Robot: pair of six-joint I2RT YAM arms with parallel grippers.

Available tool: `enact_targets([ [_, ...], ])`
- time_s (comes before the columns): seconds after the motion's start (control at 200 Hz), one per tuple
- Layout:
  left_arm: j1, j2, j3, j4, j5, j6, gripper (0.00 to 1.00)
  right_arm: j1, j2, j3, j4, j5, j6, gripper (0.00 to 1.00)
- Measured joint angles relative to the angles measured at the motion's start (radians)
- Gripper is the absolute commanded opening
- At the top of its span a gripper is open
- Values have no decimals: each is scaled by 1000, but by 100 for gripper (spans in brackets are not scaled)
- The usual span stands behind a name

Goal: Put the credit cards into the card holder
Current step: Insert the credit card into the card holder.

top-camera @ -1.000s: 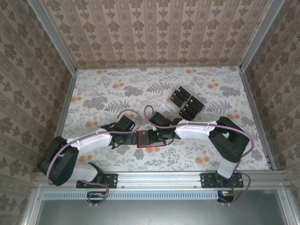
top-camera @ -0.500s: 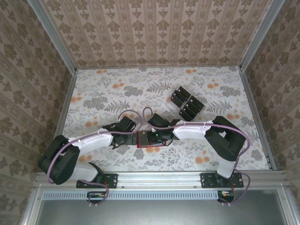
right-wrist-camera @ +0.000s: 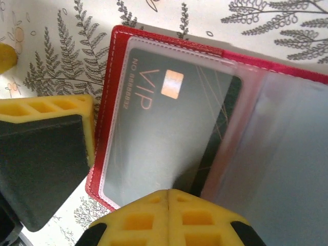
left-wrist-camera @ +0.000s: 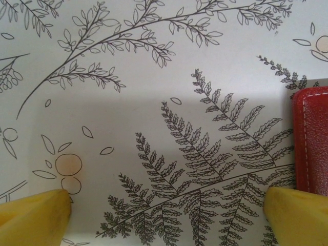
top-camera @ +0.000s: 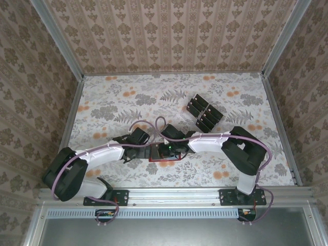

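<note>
The red card holder [top-camera: 165, 160] lies open toward the table's [top-camera: 113, 102] 6 o'clock, with a VIP credit card [right-wrist-camera: 169, 123] under its clear sleeve [right-wrist-camera: 287, 133]. The right gripper [right-wrist-camera: 169, 202] is clenched empty over it. At the holder's 9 o'clock the left gripper [left-wrist-camera: 166, 215] stands released. The remaining credit cards [top-camera: 205, 113] sit at its 1 o'clock.

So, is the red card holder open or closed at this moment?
Open. The right wrist view shows the card holder spread flat, its clear inner sleeves exposed, with a black VIP card inside one.
</note>
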Motion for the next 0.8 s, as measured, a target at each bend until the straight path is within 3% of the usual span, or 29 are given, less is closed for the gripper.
enact_targets([
  [0.8,0,-8,3,-14,-8,-8,100,0,-68,-26,-48,67,2,0],
])
